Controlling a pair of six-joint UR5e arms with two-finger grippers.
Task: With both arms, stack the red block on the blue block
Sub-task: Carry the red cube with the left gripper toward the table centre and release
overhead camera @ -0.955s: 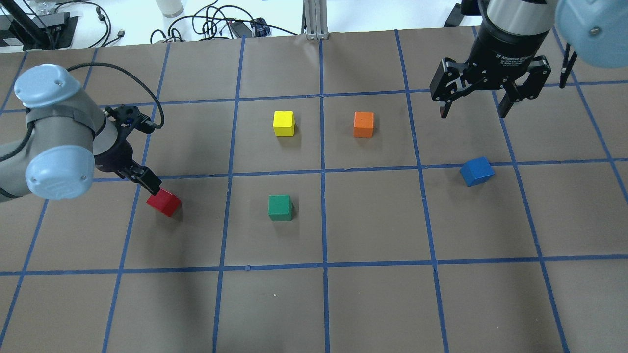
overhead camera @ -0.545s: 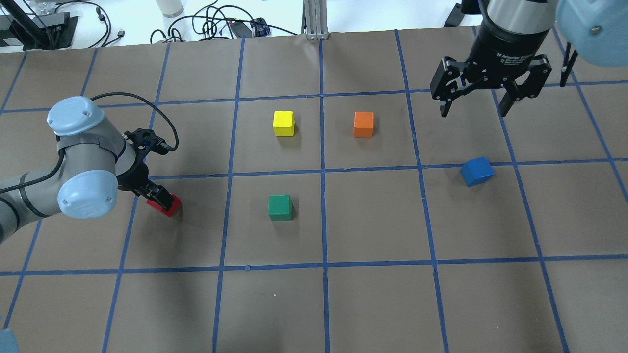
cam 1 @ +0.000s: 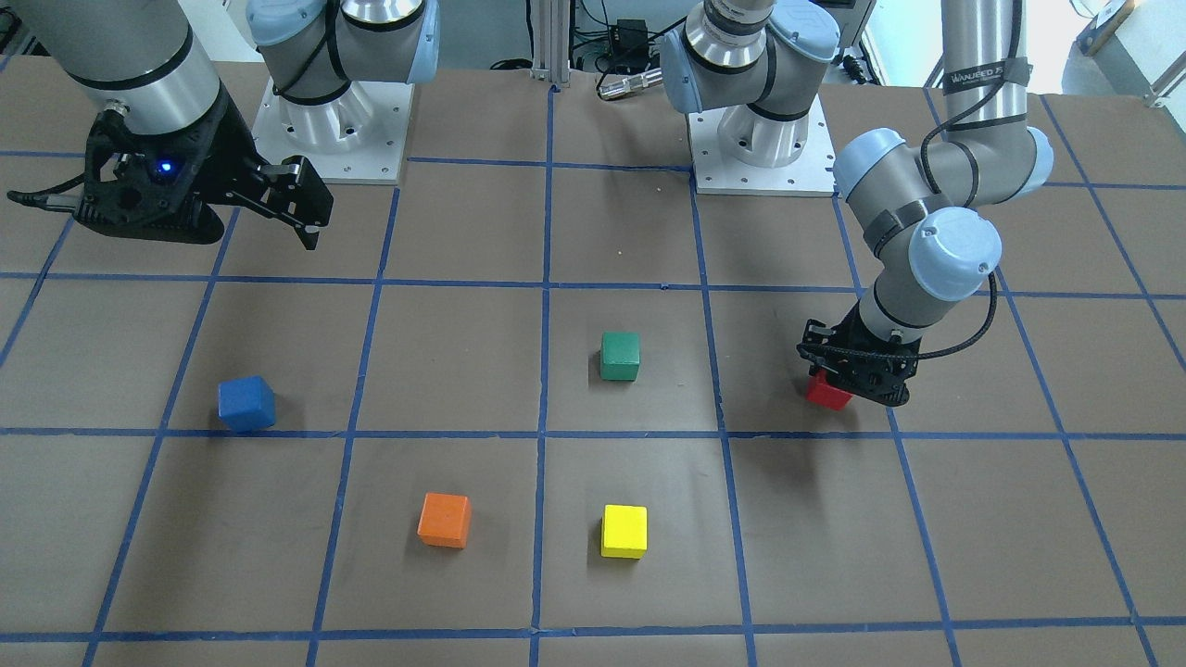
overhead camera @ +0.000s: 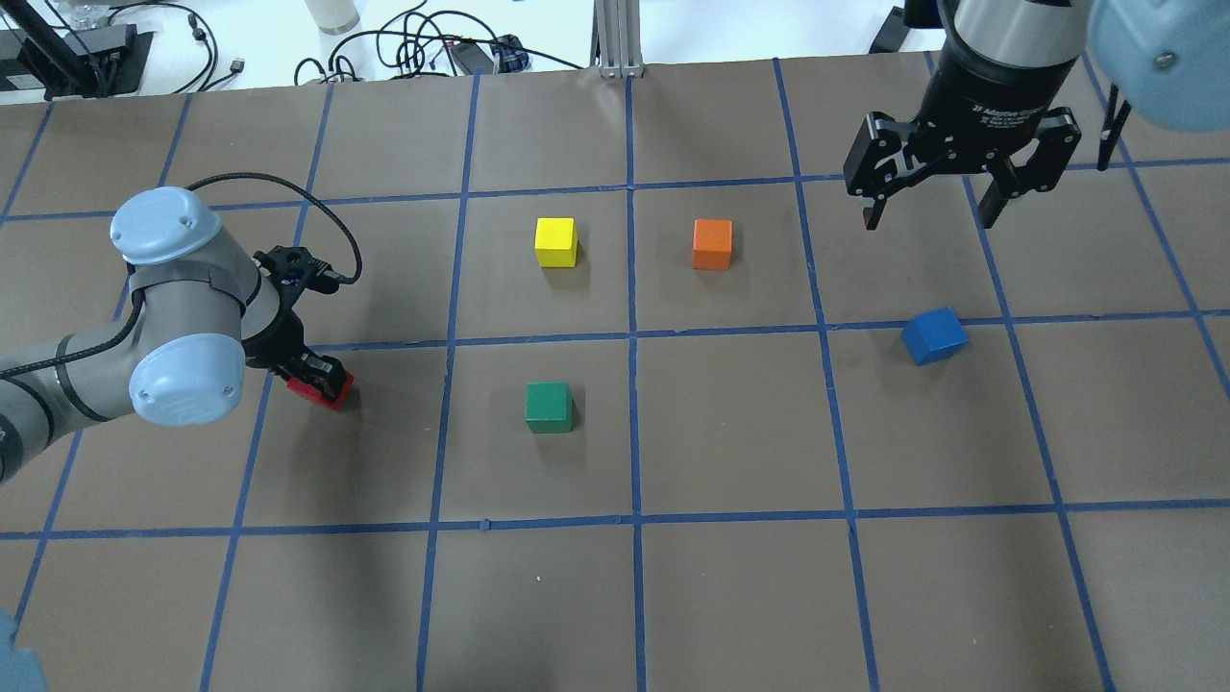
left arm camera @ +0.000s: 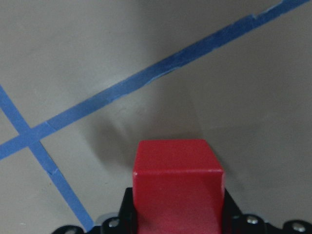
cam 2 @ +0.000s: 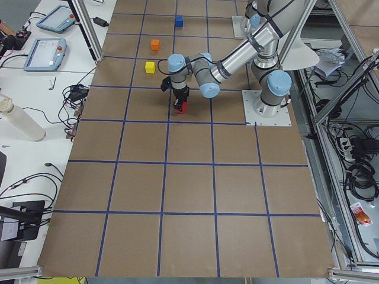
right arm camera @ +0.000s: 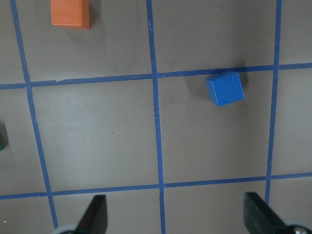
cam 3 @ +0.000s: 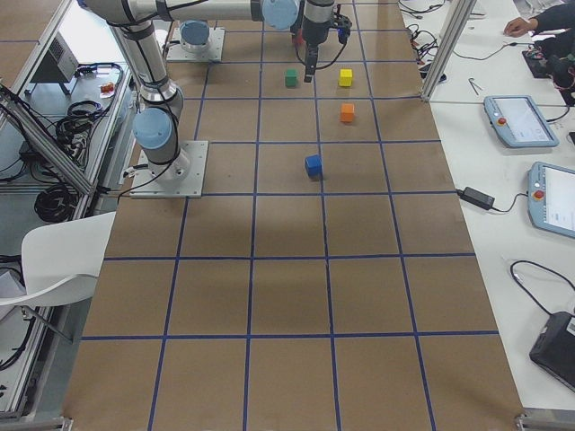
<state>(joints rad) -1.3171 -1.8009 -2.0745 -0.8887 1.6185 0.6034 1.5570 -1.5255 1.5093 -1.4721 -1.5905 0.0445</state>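
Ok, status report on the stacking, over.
Left hand around red block, grip closed. Right hand open, raised, empty. Blue block bare on top. Green block near the line between them.

Right wrist looks down, near; overhead shares the blue block (overhead camera: 934,335).

left hand (cam 1: 843,382) low over red block (cam 1: 825,396); blue block (cam 1: 246,405) well apart, opp. side of table (cam 1: 927,556)

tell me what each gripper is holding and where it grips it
The left gripper straddles the red block across two opposite side faces; it has clamped. The right gripper is open, holding nothing.
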